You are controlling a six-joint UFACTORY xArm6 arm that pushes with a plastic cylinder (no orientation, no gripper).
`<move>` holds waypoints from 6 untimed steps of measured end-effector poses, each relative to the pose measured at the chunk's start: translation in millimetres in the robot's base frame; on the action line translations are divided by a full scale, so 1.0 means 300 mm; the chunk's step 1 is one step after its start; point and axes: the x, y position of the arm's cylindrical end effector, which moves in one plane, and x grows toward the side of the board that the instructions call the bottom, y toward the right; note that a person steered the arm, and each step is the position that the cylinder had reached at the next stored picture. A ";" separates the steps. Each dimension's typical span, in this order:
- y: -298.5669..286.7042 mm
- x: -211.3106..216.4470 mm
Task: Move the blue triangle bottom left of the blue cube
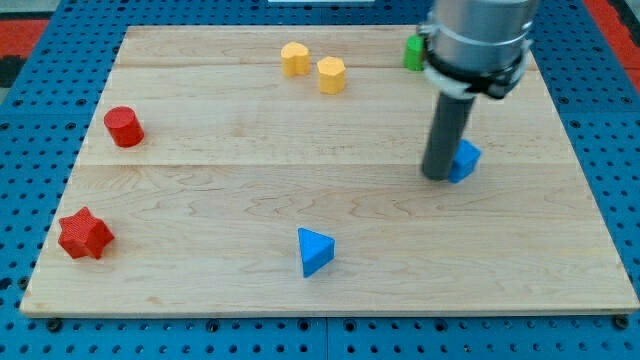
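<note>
Camera view: we take the blue cube as landmark; it sits at the view's right on the wooden bench. Our tip rests on the bench touching, or just beside, the cube's left face; the dark rod hides part of that face, so we can't tell contact for sure. There's no gripper on this arm, just the rod, so no spread or pinch to report.

The blue triangle lies well apart from the cube, down and to the view's left of it.

Other blocks rel. to the cube:
- green block, shape unclear, above it, partly behind the arm;
- 2 yellow blocks, and, up-left, close together;
- red cylinder, far left;
- red star, far left and lower.
</note>
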 end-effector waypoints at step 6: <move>-0.517 0.525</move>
